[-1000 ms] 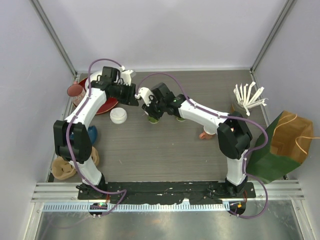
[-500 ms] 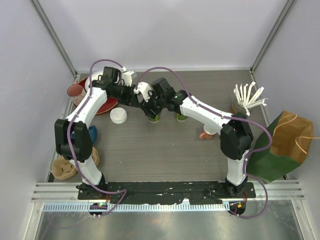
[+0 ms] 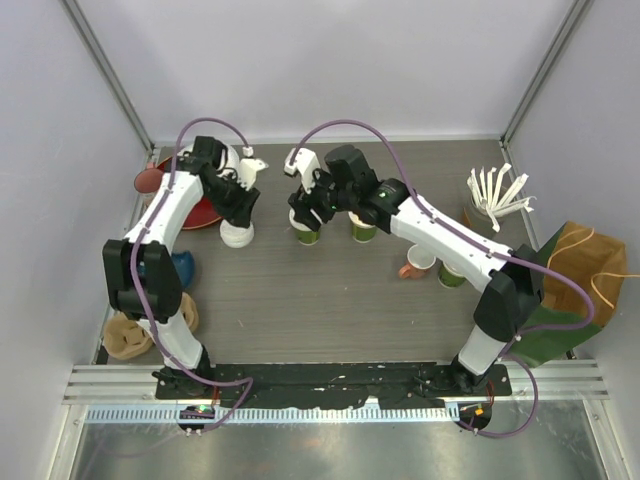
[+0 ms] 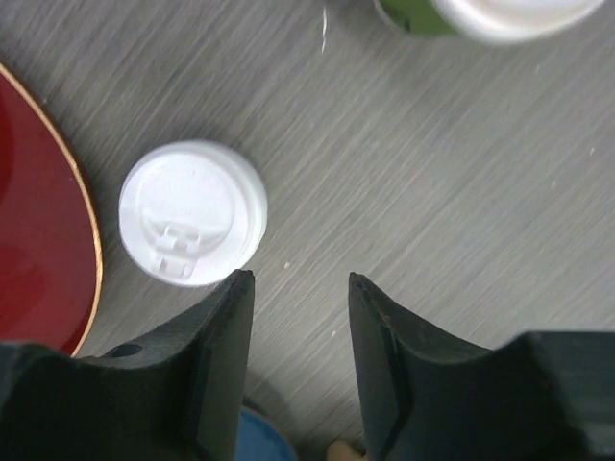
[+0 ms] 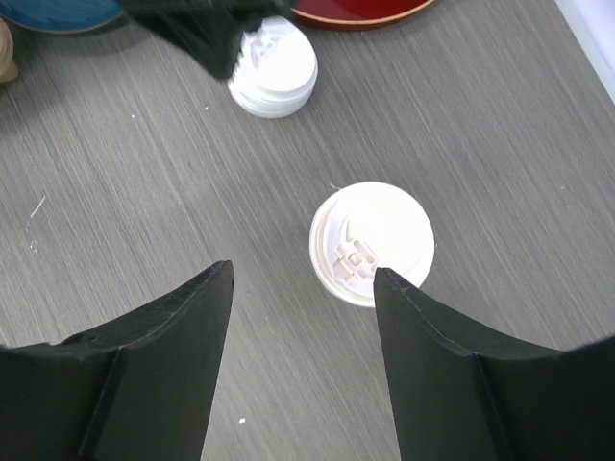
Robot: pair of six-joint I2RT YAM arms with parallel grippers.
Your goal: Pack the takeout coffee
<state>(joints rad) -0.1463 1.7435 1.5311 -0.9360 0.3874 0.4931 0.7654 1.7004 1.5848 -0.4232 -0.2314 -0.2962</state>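
Although one lidded green cup stands ready on the counter, the packing itself is, as I judge, not yet begun: the green and brown paper bag waits well apart at the right edge, and no cup is visible inside it. The right pincer hovers over this cup with its jaws apart and empty. A second green cup stands just beside the first; whether it has its lid I cannot tell. A loose white lid lies near the red plate, and the left pincer hangs above it, jaws apart, holding nothing. Between the cups and the bag stand a pink-handled mug and another green cup, which could hinder the way.
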